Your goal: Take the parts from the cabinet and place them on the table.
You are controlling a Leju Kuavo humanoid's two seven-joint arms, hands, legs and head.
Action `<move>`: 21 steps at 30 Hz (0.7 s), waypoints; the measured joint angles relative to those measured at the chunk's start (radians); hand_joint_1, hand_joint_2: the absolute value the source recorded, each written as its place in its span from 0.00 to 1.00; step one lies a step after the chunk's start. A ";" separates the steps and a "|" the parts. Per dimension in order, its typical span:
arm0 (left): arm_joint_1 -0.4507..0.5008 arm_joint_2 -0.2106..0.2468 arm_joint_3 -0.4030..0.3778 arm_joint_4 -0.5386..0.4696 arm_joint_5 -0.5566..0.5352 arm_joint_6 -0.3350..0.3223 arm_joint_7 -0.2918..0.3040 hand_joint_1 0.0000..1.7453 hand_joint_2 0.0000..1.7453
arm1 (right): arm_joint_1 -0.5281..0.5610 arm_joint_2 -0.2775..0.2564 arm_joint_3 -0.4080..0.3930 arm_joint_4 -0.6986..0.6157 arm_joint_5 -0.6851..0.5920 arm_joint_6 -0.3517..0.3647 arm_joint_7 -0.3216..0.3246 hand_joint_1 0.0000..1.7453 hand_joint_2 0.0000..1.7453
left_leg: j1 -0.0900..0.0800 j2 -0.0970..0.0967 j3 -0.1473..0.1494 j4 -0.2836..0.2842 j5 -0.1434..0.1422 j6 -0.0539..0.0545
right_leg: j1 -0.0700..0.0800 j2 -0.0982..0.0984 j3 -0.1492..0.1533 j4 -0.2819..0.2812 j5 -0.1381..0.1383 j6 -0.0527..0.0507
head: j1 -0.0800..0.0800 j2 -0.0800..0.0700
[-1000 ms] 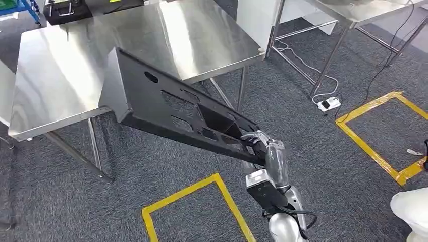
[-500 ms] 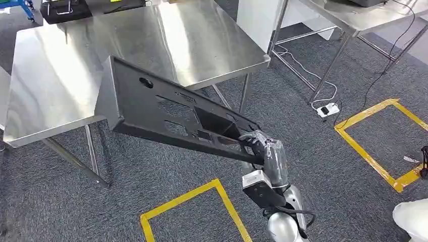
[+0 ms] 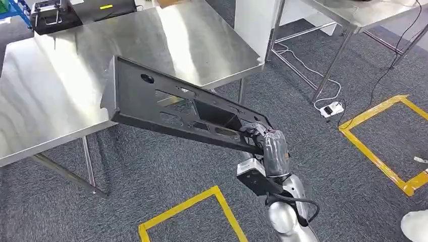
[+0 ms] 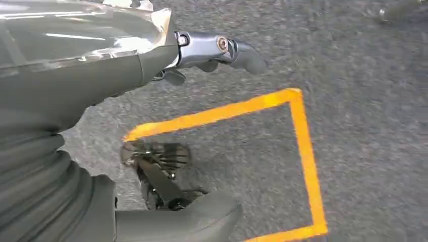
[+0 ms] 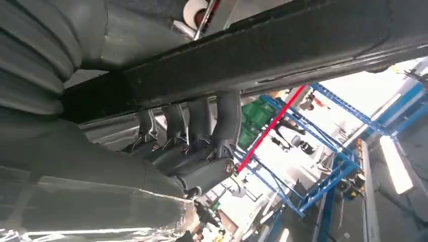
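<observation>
The fingers of the right hand are wrapped around one end of a long black part, and they hold it tight. In the right wrist view the dark fingers curl up over the edge of the part, side by side, with the part pressed against them. The part is flat and has holes cut in it. It reaches away from the fingers, up and out toward the shiny steel bench. The far end of the part hangs over the near edge of the bench, and I cannot tell if it touches the bench top. The end by the fingers is lower and the far end is higher, so the part is tilted. The right arm is silver and comes up from below the fingers. At the far side of the bench, well away from the fingers, sits a black box. Under the fingers is grey carpet floor with a yellow tape square on it. Another yellow tape square lies off to the side, near a white power strip and its cord. The left hand hangs down over the floor and holds nothing. Its fingers look loose and apart above a yellow tape corner.
</observation>
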 joint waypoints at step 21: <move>-0.009 0.000 0.018 0.016 -0.021 -0.008 -0.003 0.00 1.00 | -0.162 -0.009 -0.050 0.116 0.255 -0.002 0.138 1.00 1.00 | -0.005 -0.005 0.089 -0.247 0.125 0.059 | -0.012 0.003 -0.056 0.118 -0.069 0.094 | 0.002 0.000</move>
